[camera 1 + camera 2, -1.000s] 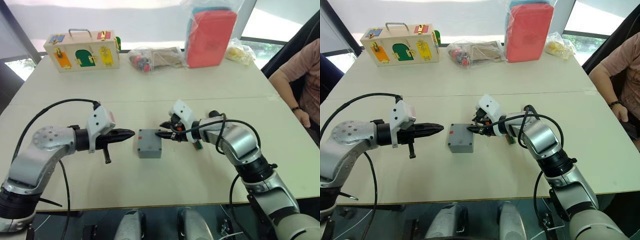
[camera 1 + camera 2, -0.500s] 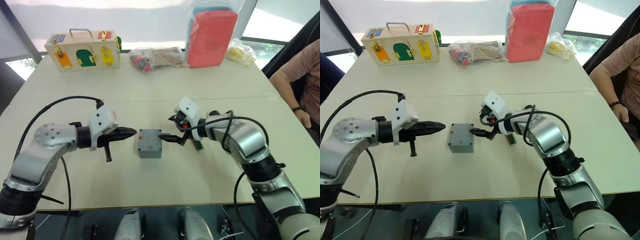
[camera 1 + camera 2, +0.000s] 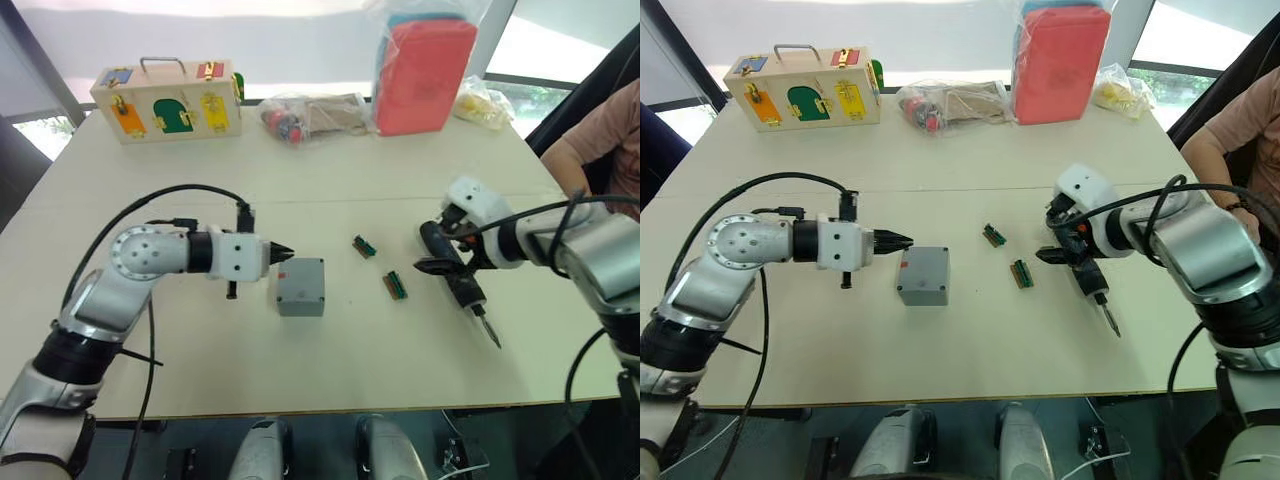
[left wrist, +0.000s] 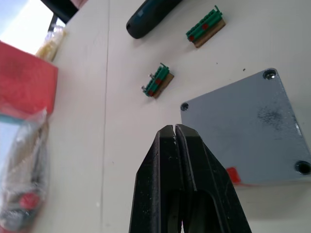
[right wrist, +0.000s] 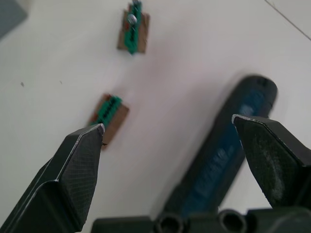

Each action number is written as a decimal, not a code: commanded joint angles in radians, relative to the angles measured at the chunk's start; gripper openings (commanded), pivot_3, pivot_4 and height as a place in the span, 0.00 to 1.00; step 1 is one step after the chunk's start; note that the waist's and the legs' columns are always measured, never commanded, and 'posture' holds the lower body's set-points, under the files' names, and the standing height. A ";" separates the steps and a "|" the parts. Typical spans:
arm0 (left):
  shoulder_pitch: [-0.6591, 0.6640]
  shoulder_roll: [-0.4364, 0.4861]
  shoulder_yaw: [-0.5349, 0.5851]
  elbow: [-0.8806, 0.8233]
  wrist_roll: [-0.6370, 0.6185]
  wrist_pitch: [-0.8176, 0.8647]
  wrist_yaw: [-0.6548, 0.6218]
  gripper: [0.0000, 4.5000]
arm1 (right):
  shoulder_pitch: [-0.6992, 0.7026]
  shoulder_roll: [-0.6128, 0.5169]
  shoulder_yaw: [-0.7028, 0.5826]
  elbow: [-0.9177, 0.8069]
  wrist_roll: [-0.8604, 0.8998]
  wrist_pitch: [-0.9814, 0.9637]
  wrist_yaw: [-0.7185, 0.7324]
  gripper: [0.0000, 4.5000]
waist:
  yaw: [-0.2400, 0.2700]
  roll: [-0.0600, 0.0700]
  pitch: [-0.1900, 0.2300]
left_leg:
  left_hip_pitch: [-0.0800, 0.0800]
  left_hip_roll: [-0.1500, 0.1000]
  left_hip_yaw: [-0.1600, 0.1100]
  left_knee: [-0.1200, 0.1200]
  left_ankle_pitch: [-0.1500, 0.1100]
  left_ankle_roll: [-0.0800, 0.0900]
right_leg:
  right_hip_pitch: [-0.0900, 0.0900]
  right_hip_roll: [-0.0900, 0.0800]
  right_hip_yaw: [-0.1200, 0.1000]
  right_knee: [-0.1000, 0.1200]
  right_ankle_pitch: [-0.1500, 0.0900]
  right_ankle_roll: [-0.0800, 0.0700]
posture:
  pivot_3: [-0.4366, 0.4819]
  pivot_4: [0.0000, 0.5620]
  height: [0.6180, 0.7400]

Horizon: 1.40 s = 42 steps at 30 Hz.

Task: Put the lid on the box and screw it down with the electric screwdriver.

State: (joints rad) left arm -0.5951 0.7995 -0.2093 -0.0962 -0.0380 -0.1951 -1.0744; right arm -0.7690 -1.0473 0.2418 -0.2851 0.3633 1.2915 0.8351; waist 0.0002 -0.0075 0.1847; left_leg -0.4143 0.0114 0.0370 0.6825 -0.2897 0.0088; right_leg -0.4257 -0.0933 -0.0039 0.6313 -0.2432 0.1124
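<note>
The lid [image 4: 245, 128] is seated on the box [image 3: 300, 295]; the left gripper [image 4: 176, 130] is pinched together beside it, while the right gripper [image 5: 170, 131] is spread wide over the electric screwdriver [image 5: 221, 155].

I can read no text, label, brand or number on anything here. The electric screwdriver [image 5: 216, 162] carries a line of pale printing along its dark barrel in the right wrist view, but I cannot make out a single letter of it. The only sign I can pick out is a small plain red mark on the top of the lid [image 4: 245, 177], near its left edge; it bears no writing. The wooden box [image 3: 167, 100] at the far end of the table has coloured doors and latches, and I see no lettering on them.
</note>
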 commanded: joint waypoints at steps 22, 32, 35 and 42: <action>-0.218 -0.221 -0.008 0.145 -0.195 -0.012 -0.127 0.00 | -0.231 -0.047 0.232 0.549 -0.191 0.002 0.165 1.00 | 0.001 0.000 0.000 | -0.002 0.000 0.001 0.001 0.000 0.000 | -0.001 0.000 0.000 0.000 0.000 0.000 | 0.48 0.27 0.92; -0.168 -0.196 0.049 -0.003 -0.344 0.249 -0.128 0.00 | -0.357 -0.006 0.318 0.533 -0.166 0.122 0.270 1.00 | 0.005 0.001 0.000 | -0.003 0.000 0.000 0.001 0.000 0.000 | -0.002 0.000 0.000 0.001 0.000 0.000 | 0.48 0.27 0.92; -0.158 -0.192 0.061 -0.035 -0.370 0.305 -0.123 0.00 | -0.386 0.005 0.329 0.544 -0.156 0.157 0.278 1.00 | 0.006 0.001 0.000 | -0.003 0.000 0.000 0.001 0.000 0.000 | -0.002 0.000 0.000 0.001 0.000 0.000 | 0.48 0.27 0.92; -0.125 -0.164 0.105 -0.139 -0.514 0.525 -0.121 0.00 | -0.361 0.026 0.367 0.511 -0.129 0.224 0.248 1.00 | 0.005 0.001 0.000 | -0.003 0.000 -0.001 0.001 0.000 0.000 | -0.002 0.000 0.000 0.001 0.000 0.000 | 0.48 0.27 0.92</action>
State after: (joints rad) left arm -0.7244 0.6137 -0.1389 -0.1884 -0.5054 0.2815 -1.1946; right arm -1.1313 -1.0238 0.6134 0.2384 0.2265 1.5015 1.1014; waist 0.0047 -0.0066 0.1850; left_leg -0.4170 0.0114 0.0360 0.6836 -0.2895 0.0086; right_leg -0.4279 -0.0934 -0.0035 0.6321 -0.2430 0.1127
